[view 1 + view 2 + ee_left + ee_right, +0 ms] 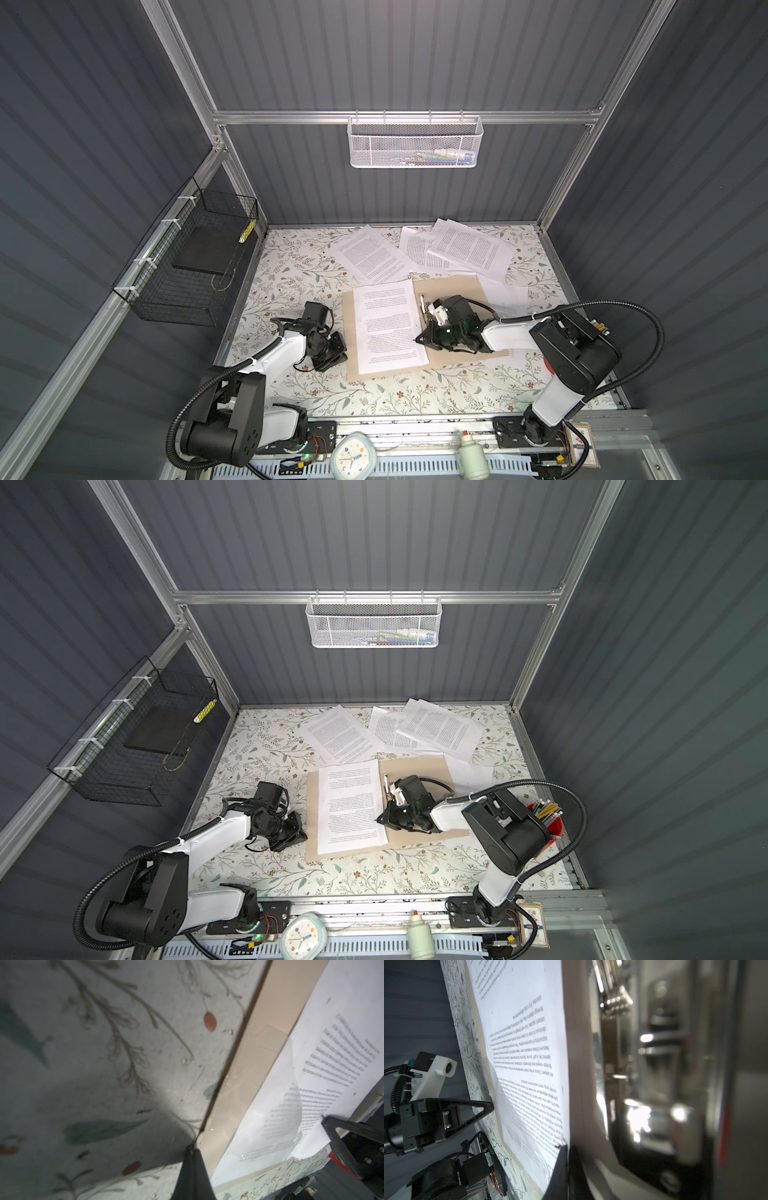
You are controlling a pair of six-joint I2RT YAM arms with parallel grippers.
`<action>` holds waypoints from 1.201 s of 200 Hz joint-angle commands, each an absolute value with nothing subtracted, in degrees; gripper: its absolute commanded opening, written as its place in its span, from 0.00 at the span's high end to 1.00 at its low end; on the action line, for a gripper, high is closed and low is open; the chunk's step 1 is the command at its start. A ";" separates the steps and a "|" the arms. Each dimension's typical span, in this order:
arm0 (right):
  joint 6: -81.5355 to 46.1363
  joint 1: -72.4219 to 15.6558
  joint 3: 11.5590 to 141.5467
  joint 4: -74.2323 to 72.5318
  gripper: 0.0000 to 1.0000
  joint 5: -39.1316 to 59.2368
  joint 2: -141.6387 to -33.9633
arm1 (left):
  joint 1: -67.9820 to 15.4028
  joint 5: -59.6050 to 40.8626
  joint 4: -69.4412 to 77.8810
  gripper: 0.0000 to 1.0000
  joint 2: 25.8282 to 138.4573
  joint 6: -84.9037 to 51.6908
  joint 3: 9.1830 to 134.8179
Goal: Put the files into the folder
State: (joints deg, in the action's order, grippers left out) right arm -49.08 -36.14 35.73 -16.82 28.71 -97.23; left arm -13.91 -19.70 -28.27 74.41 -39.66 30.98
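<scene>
The tan folder (453, 286) (419, 766) lies open on the flowered tablecloth. One of the files, a printed sheet (386, 324) (347, 804) (342, 1022) (519, 1022), lies on its left half. My right gripper (417, 340) (377, 820) (566, 1147) is shut, its tips touching that sheet's right edge beside the metal clip (424, 305). My left gripper (338, 353) (301, 829) (193, 1147) is shut, its tips on the cloth at the folder's left edge (249, 1053). More files (370, 253) (469, 249) lie loose behind the folder, and one (507, 295) lies partly under its right side.
A black wire basket (166, 291) on the left wall holds a black pad (203, 249). On the back rail hangs a white mesh basket (415, 143). A clock (353, 455) and a bottle (471, 455) stand at the front edge. A red pen cup (548, 816) sits behind the right arm.
</scene>
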 commanded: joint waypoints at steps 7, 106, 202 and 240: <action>-48.39 -36.71 36.59 -17.61 1.00 30.12 -99.19 | -14.37 -15.81 -30.98 1.00 77.30 -39.79 28.84; -46.13 -40.26 38.98 -15.91 1.00 32.48 -100.40 | -14.33 -16.30 -31.47 1.00 76.27 -39.87 29.86; -47.01 -41.49 40.32 -18.23 1.00 33.00 -103.51 | -14.33 -16.44 -32.40 0.99 75.44 -39.77 30.92; -47.72 -41.16 38.77 -17.00 1.00 29.95 -101.74 | -14.33 -10.53 -37.54 0.96 72.13 -39.20 33.71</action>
